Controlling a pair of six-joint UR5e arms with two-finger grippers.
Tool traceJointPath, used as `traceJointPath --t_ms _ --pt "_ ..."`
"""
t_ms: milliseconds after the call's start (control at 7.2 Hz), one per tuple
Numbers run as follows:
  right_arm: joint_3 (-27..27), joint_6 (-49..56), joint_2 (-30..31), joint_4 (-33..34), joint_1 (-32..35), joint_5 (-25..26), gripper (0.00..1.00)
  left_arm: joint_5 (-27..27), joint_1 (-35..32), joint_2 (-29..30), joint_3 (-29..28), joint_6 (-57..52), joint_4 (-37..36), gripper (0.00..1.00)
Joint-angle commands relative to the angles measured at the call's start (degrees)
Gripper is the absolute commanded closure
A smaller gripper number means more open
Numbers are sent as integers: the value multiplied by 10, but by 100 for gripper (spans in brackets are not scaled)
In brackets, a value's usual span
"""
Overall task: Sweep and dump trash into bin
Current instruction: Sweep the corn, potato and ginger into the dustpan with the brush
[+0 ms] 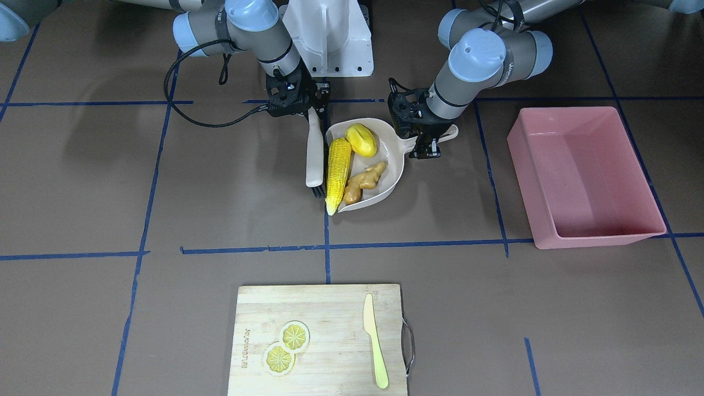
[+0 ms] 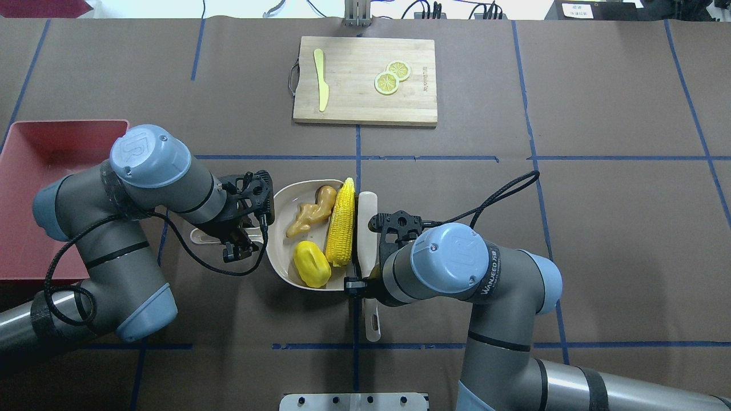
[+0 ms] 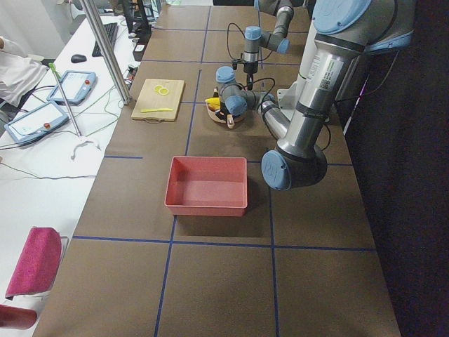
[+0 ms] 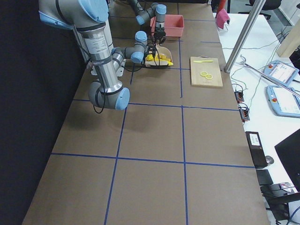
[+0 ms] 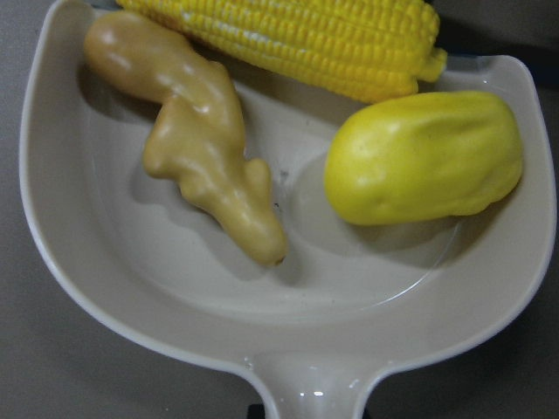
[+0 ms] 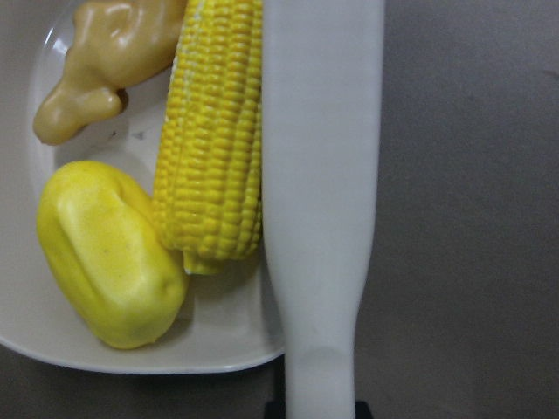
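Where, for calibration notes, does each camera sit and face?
Front: across table, facing robot; left arm, right arm.
Overhead: behind robot, looking down; both arms.
Exterior left: table's left end; left arm near.
Exterior right: right end; right arm near.
Left wrist: over dustpan; no arm visible.
Right wrist: over brush; no arm visible.
Both wrists share corn.

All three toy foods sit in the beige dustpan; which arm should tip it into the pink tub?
Left. The left gripper is closed on the handle of the beige plastic dustpan, and the large pink plastic tub stands on that arm's side. The right gripper holds the white brush.
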State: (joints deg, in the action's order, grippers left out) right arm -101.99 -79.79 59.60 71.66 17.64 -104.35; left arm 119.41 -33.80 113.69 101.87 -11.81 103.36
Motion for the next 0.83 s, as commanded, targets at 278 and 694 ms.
traceJointPath --t_ms 278,694 --pt "36 1 -41 1 -21 20 100 -1 0 -1 0 0 -1 100" --pt "32 2 -39 2 -30 30 100 0 0 -1 0 0 -1 100"
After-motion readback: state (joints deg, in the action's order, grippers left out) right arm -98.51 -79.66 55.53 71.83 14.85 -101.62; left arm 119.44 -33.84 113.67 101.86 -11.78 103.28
